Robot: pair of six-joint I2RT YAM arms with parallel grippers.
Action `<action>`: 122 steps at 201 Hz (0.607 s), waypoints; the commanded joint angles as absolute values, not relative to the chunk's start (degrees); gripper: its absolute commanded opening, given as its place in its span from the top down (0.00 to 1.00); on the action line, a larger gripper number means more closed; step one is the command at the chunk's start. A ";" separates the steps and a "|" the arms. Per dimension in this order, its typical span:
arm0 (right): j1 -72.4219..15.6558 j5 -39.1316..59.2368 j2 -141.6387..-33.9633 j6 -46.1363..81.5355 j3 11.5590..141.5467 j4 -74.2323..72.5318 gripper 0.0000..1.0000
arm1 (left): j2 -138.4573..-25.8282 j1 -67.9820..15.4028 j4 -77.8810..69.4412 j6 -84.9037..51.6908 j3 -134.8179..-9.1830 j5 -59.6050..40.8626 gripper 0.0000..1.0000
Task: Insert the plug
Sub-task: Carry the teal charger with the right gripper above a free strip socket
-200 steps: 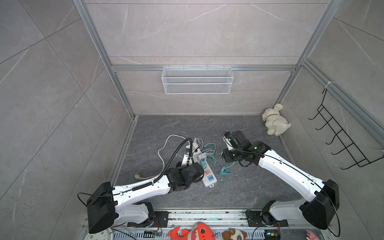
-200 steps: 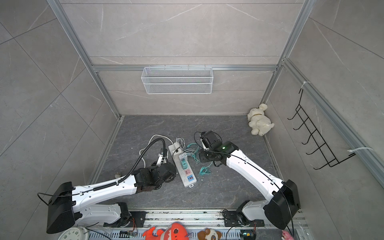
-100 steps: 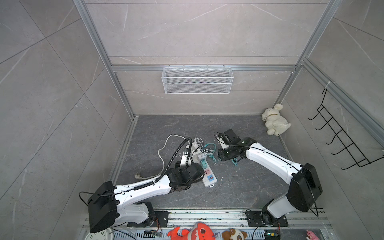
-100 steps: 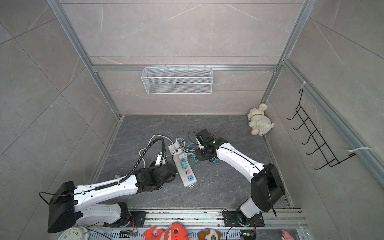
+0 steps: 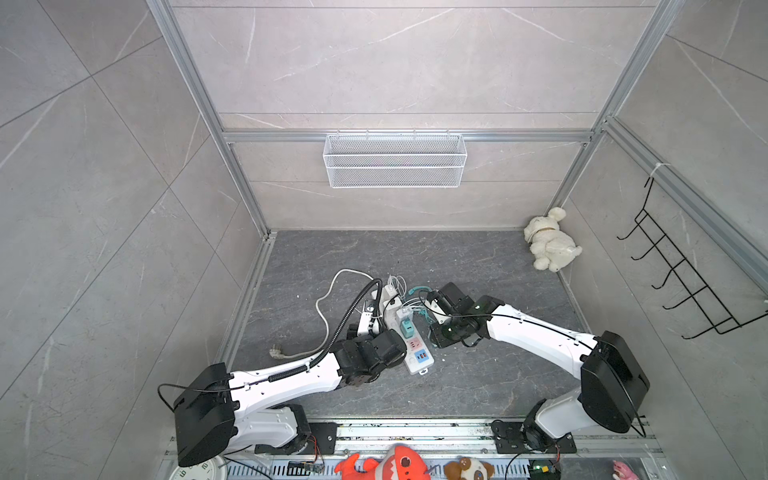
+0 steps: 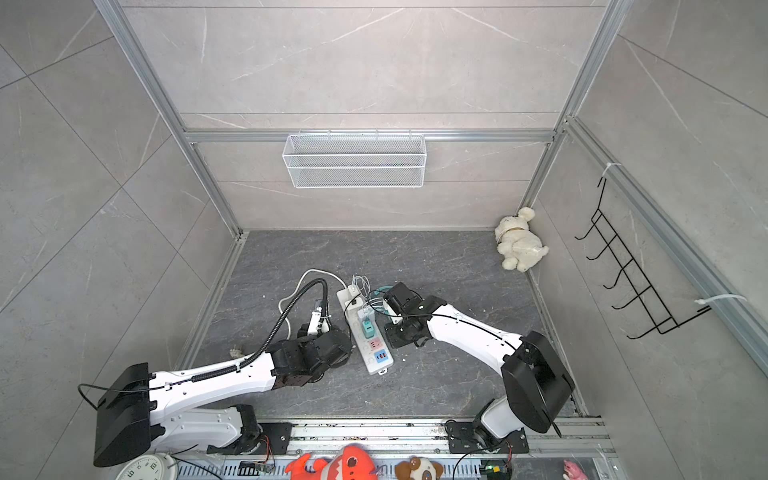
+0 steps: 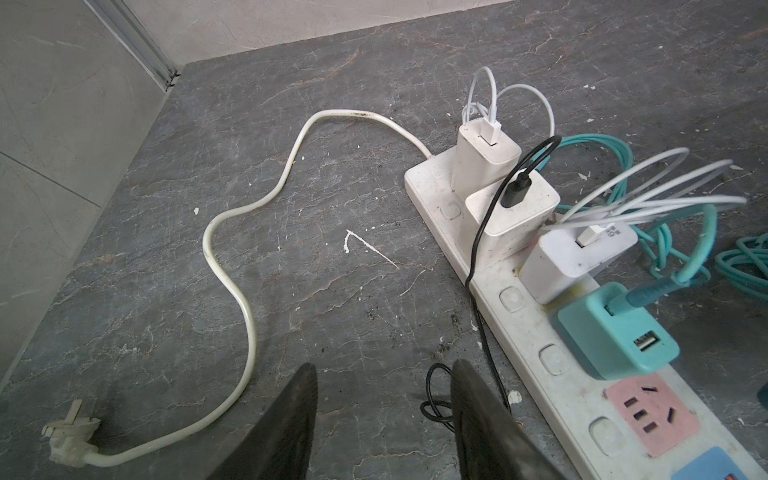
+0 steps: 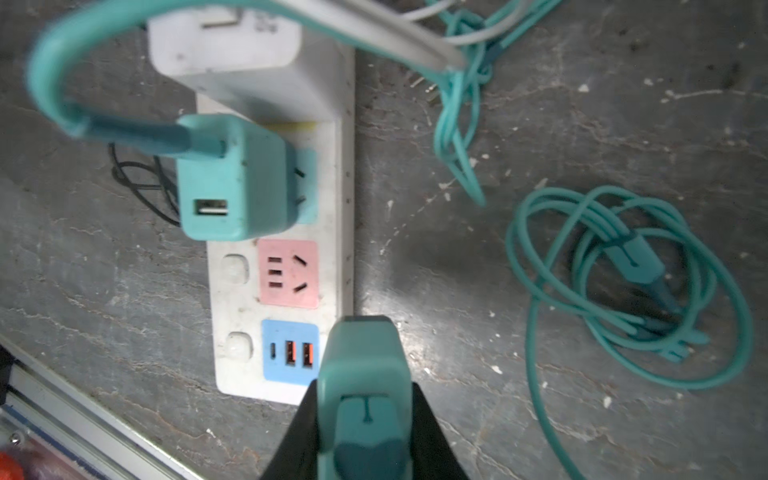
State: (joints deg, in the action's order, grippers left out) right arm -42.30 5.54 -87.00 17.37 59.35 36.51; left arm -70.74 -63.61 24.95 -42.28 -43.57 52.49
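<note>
A teal plug [image 8: 361,357] is clamped between the jaws of the right gripper [image 8: 363,386] and is seen from behind in the right wrist view. Its prongs are hidden, so their turn cannot be told. The plug is held over the edge of the power strip [image 8: 232,299], which lies flat on the floor, just beside the blue USB panel [image 8: 291,351] at the strip's free end. The only empty mains outlet, the pink socket [image 8: 288,274], is found next along the strip, between the USB panel and the teal charger [image 8: 232,183] that is already seated.

The coming move is judged to turn on this relation. The socket lies ahead of the plug, towards the charger and a little inward across the strip's width. The plug would therefore have to be carried along the strip's long axis, past the USB panel, and then pressed down. In both top views that axis is seen to run away from the robot's base at a slight slant, with the pink socket [image 5: 414,343] near the base-side end.

The left gripper [image 7: 382,365] is held low with its fingers apart and nothing between them, beside the opposite long side of the strip and near a thin black cable [image 7: 478,270]. The right arm is judged the nearer, and little room is left beside the charger
</note>
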 commanded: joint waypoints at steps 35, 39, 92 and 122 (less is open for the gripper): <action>-45.15 7.45 -87.48 19.58 60.21 32.81 0.88 | -70.67 -63.68 23.12 -43.76 -43.52 55.09 0.45; -45.17 7.55 -87.50 19.60 60.32 32.71 0.88 | -70.75 -63.67 23.06 -43.71 -43.43 55.05 0.45; -47.65 5.31 -90.01 20.71 62.02 31.67 0.89 | -70.68 -63.67 21.02 -44.20 -42.04 55.65 0.45; -48.43 4.97 -90.35 21.36 62.63 31.31 0.89 | -70.44 -63.65 19.69 -44.48 -41.01 56.14 0.44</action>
